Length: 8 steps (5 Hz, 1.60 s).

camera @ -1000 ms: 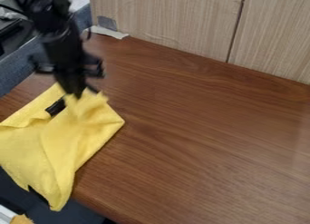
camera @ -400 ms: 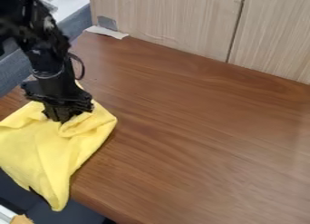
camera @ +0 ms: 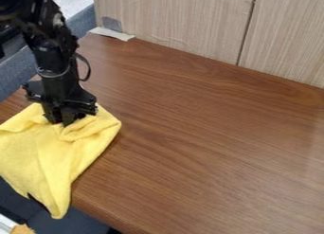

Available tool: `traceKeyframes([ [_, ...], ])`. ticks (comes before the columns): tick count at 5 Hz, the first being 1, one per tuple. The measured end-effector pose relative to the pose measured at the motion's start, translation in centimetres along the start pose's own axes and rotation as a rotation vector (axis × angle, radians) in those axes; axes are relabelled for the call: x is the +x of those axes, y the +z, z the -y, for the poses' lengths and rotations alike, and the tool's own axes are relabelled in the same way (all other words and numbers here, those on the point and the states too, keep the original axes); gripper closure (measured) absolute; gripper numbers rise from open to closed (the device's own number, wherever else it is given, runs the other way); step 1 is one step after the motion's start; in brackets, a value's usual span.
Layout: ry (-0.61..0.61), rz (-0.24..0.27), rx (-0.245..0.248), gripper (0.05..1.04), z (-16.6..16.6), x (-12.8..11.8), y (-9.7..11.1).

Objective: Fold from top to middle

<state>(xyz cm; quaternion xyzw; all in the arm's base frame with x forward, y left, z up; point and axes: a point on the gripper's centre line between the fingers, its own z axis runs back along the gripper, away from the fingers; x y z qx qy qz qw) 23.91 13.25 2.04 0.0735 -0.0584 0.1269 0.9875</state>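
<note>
The black two-finger robot gripper [camera: 63,120] has come down and toward the lower left since the earliest picture. The yellow fabric cloth [camera: 47,152] has shifted with it: its bunched top edge now sits lower, and its right corner has drawn leftward.

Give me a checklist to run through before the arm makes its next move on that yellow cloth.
1. Gripper at the upper part of the yellow cloth: ok.
2. Cloth securely held: cannot tell; the contact is hidden in the folds.
3. Upper part lying smooth: not ok; it is rumpled around the gripper.
4. Whole cloth on the wooden table: not ok; its lowest corner reaches past the table's edge.
5. Cloth away from the white strip by the wall panel: ok, they lie apart.
6. Neat fold from top to middle: not ok; the creases there are uneven.
</note>
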Motion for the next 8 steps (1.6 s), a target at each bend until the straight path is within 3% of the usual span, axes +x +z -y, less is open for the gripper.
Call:
traceKeyframes([
  [2,-0.016,-0.038,-0.067,0.136,0.5,-0.2,1.1],
  [3,-0.045,-0.026,-0.095,0.080,0.2,-0.5,3.2],
  [4,-0.050,-0.010,-0.133,0.083,-0.6,-0.7,4.9],
  [5,-0.045,0.025,-0.151,0.083,-1.3,-1.1,7.9],
  [6,-0.065,0.047,-0.161,0.084,-1.5,-1.7,9.6],
  [8,-0.069,0.052,-0.159,0.084,-1.6,-1.7,9.8],
])
